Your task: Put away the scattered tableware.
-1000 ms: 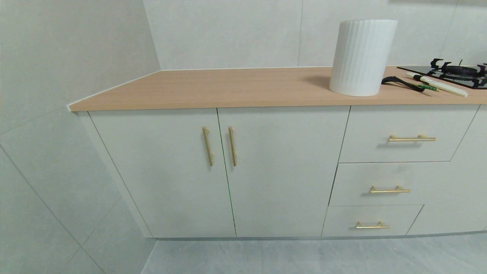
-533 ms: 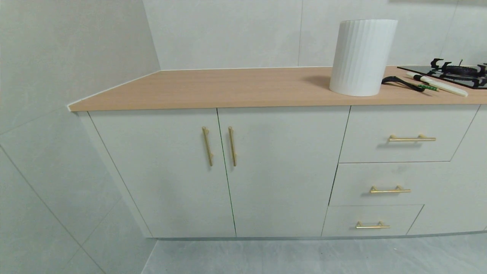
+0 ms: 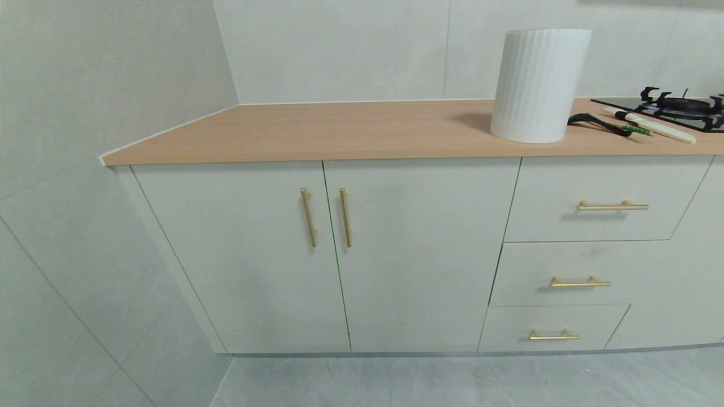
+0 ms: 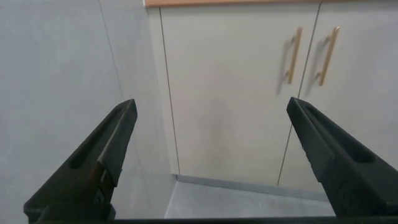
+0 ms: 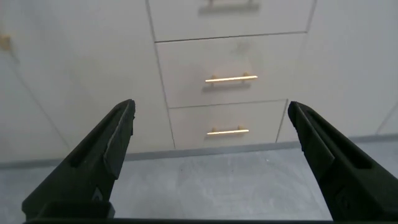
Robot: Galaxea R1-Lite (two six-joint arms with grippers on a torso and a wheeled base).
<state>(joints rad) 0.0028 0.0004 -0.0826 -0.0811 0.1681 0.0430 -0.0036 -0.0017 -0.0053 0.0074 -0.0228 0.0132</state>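
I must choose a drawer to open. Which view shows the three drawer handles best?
The head view: all three drawer handles show whole. The right wrist view gives two whole and cuts the top one. The left wrist view faces the cabinet doors.

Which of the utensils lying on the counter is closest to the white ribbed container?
The black curved utensil, lying right beside the container; the green-patterned stick and white utensil lie farther toward the stove.

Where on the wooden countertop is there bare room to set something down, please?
The wooden countertop is bare from the left wall corner to the tall white ribbed cylinder. Right of the cylinder it is crowded with a black curved handle, a long white utensil and the black stove grate.
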